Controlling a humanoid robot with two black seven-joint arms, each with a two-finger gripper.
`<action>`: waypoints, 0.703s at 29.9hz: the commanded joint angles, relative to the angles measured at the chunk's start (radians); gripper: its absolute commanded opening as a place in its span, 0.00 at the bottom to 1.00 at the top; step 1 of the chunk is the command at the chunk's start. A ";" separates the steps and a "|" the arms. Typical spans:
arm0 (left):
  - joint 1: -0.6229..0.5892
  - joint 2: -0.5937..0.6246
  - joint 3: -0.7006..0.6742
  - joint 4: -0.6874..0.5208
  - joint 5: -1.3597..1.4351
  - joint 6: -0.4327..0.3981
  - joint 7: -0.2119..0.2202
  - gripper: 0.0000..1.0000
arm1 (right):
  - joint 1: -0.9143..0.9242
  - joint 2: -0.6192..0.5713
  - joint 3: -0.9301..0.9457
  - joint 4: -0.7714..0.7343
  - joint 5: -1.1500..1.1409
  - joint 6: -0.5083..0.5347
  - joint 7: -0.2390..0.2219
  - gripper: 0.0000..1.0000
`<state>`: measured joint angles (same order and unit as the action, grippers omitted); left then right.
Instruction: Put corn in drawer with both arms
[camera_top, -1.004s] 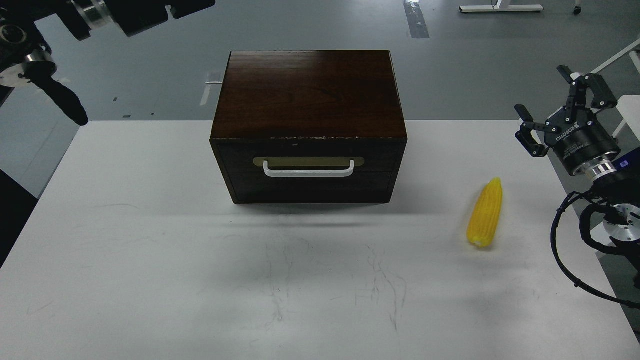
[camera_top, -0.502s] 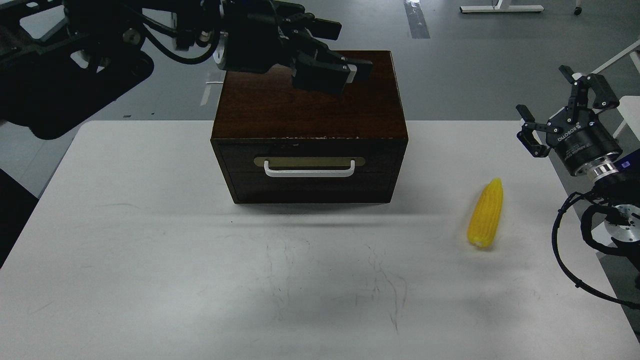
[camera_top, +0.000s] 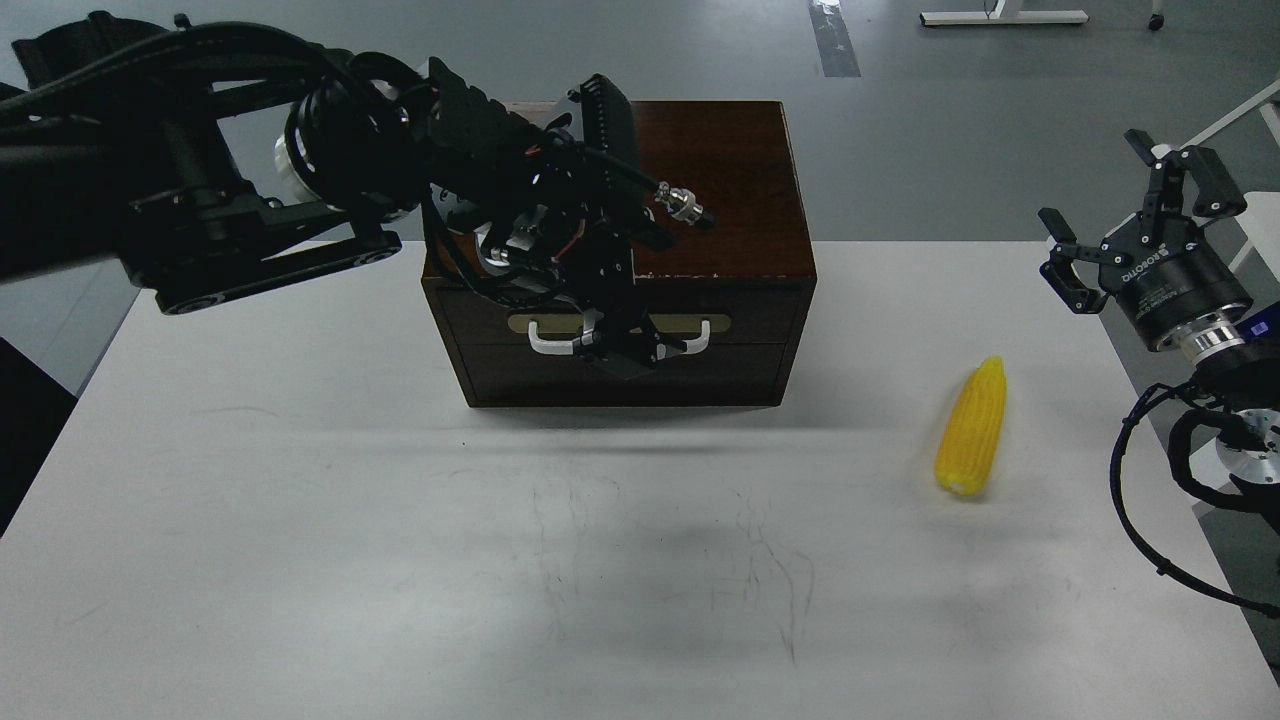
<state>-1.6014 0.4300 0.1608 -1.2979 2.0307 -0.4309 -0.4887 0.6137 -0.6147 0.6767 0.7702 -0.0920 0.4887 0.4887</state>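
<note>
L gripper (camera_top: 628, 352) is being held at the drawer (camera_top: 617, 345) handle (camera_top: 700, 340); finger state can't be told. R gripper (camera_top: 1135, 215) is being held spread, well apart from corn (camera_top: 970, 427).

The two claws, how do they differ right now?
The left claw hangs low at the drawer front, pointing down by the white handle; the right claw is raised off the table's right edge, pointing level, fingers spread, far from the corn. Both are black and hold nothing.
</note>
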 joint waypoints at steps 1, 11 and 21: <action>-0.002 -0.004 0.039 0.000 0.009 0.000 0.000 0.98 | 0.000 -0.002 0.000 0.000 0.000 0.000 0.000 1.00; 0.008 -0.013 0.092 0.003 0.057 0.000 0.000 0.98 | -0.002 -0.002 -0.002 0.000 0.000 0.000 0.000 1.00; 0.025 -0.043 0.100 0.008 0.102 0.000 0.000 0.98 | -0.006 -0.002 0.001 0.001 0.000 0.000 0.000 1.00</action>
<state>-1.5809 0.3930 0.2591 -1.2925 2.1285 -0.4310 -0.4886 0.6080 -0.6168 0.6775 0.7716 -0.0920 0.4887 0.4887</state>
